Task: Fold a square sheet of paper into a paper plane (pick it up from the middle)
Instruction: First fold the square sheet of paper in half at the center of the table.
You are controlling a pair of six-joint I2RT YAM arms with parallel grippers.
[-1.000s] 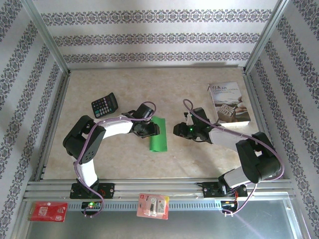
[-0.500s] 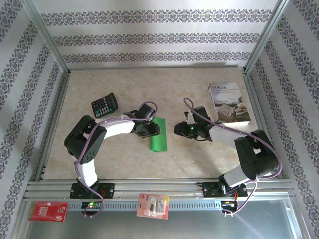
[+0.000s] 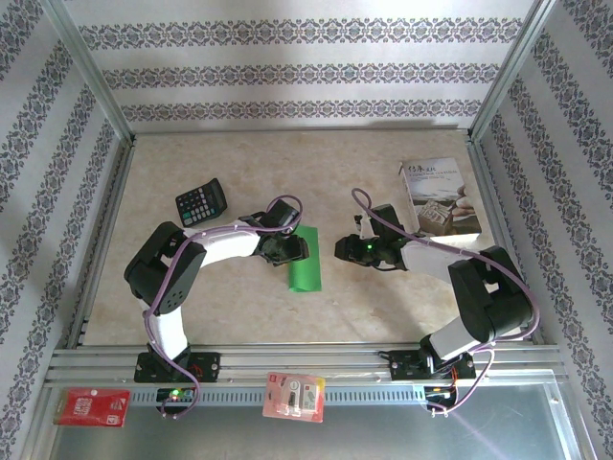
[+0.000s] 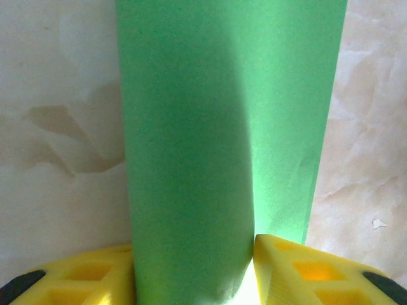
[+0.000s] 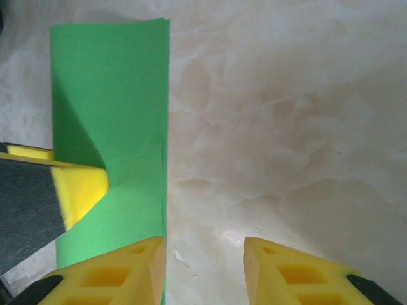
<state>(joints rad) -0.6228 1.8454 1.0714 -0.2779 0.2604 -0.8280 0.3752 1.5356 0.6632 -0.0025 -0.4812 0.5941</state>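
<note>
Square sheet of paper [image 3: 306,273], folded to narrow strip, lay at table [image 3: 383,172] centre, long axis near-to-far. You found left gripper [image 4: 194,254] jaws pressed against strip, paper bowed between them: judged pinch to lift layer for next crease. Right gripper [image 5: 203,248] hung spread, empty, just right of strip, likely waiting to press crease.

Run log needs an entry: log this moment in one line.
left gripper: gripping folded green paper | right gripper: open, beside paper | stage: mid-fold
</note>
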